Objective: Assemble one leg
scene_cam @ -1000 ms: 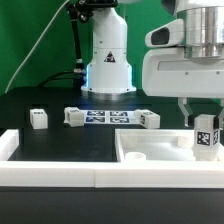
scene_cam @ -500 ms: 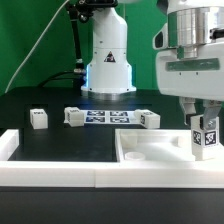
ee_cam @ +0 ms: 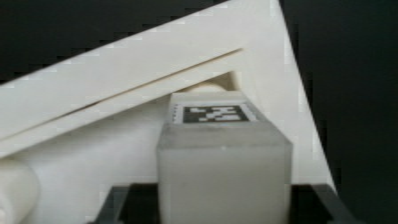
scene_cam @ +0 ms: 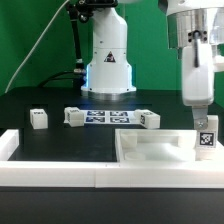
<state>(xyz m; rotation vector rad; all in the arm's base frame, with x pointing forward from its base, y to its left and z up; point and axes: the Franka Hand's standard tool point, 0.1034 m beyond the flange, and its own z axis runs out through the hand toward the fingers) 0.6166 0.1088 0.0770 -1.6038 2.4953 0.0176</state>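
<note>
My gripper (scene_cam: 204, 122) is shut on a leg (scene_cam: 206, 138), a small white post with a black-and-white tag, and holds it upright at the far right end of the white tray-like tabletop (scene_cam: 150, 152). In the wrist view the leg (ee_cam: 226, 150) stands between my dark fingers, with the tabletop's corner (ee_cam: 214, 60) behind it. I cannot tell whether the leg's lower end touches the tabletop. Three more legs lie on the black table: one at the exterior view's left (scene_cam: 38, 119), one beside the marker board (scene_cam: 73, 116), one to its right (scene_cam: 148, 119).
The marker board (scene_cam: 108, 117) lies flat in front of the robot base (scene_cam: 108, 60). Long white border bars (scene_cam: 60, 172) run along the front, with a short end piece (scene_cam: 8, 145) at the exterior view's left.
The wrist has turned about its vertical axis, so the gripper body now looks narrow. The held leg has stayed at about the same height at the tabletop's right end.
</note>
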